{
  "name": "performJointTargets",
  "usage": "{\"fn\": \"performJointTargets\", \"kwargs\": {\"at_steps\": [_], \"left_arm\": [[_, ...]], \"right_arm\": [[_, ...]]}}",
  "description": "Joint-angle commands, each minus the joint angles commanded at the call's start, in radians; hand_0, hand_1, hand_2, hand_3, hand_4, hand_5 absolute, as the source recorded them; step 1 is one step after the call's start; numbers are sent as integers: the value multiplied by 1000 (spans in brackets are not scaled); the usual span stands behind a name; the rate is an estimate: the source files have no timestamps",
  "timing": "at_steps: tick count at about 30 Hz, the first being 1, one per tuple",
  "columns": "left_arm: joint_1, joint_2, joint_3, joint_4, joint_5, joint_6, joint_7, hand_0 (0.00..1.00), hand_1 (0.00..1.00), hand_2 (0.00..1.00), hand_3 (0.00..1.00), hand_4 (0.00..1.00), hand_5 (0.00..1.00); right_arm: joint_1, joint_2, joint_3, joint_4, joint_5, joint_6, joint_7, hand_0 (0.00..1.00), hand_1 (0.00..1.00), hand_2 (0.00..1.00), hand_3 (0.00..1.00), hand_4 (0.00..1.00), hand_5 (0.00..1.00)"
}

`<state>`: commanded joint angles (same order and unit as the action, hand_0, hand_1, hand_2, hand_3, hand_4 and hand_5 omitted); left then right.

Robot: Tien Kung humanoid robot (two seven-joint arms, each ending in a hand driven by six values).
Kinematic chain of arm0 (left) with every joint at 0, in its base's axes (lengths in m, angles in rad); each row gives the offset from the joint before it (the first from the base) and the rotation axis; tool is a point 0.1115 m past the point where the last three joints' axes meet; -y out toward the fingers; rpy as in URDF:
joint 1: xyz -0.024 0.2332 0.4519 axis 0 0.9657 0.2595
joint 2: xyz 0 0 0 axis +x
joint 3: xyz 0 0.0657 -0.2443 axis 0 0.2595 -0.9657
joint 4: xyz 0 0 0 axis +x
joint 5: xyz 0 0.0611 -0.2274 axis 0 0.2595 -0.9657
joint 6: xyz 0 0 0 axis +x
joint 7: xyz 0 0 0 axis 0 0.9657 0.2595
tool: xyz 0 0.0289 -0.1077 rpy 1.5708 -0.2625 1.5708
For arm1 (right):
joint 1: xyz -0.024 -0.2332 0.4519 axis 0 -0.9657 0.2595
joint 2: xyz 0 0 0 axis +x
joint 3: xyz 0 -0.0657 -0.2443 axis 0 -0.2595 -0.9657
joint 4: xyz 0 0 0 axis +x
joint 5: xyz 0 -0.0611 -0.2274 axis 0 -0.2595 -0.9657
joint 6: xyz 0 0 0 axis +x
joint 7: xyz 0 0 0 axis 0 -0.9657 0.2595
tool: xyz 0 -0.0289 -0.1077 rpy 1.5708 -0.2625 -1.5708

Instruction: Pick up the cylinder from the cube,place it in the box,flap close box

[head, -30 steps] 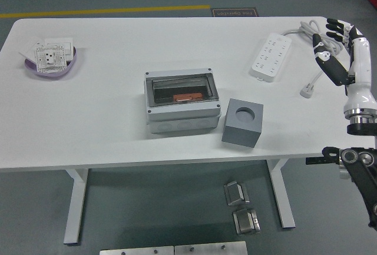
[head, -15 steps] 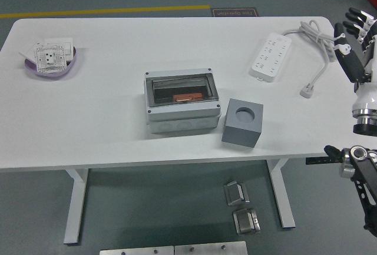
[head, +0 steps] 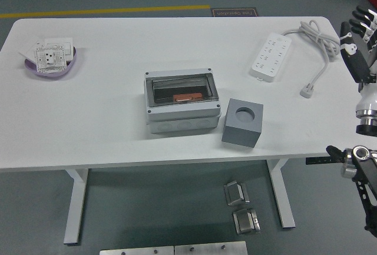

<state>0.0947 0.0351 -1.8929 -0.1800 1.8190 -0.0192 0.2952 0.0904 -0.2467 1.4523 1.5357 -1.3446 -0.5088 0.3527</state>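
Cylinder first: an orange-brown piece (head: 187, 97) is lying inside the grey box (head: 181, 109), showing through the smoky clear flap (head: 179, 91), and I'm taking that to be the task's thing. The grey cube (head: 241, 122) is sitting just beside the box on its right, close to the near edge of the white surface (head: 118, 131), and the round socket in its top is showing empty. The flap is looking flat over the box's window, so the box appears shut, though I can't tell whether it is latched.

Over at the far right corner, the right hand (head: 357, 37) is hanging partly out of the picture, well apart from box and cube. Its black fingertips (head: 360, 13) are fanned out and it is gripping nothing. The left arm isn't showing at all.

My read: all three steps look done, or as good as, and the arm is standing clear. If anything is left, it's a check press on the flap, which would mean bringing the hand across over the power strip (head: 270, 56) and its cable (head: 315, 34) without snagging them. The purple bowl (head: 52, 62) of white sockets is sitting far off at the left edge, out of the way.
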Motion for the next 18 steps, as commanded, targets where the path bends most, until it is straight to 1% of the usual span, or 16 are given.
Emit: {"fn": "performJointTargets", "kwargs": {"at_steps": [5,6,18], "left_arm": [[1,-1,-4,0,4,0,0,670,680,575,669,477,64],[1,-1,-6,0,5,0,0,669,679,575,668,476,64],[1,-2,-4,0,3,-1,0,669,679,574,668,476,65]], "right_arm": [[0,0,0,0,7,4,9,704,672,714,704,738,472],[1,0,0,0,8,4,10,704,672,716,717,740,466],[1,1,2,0,10,1,8,693,667,715,707,744,461]]}}
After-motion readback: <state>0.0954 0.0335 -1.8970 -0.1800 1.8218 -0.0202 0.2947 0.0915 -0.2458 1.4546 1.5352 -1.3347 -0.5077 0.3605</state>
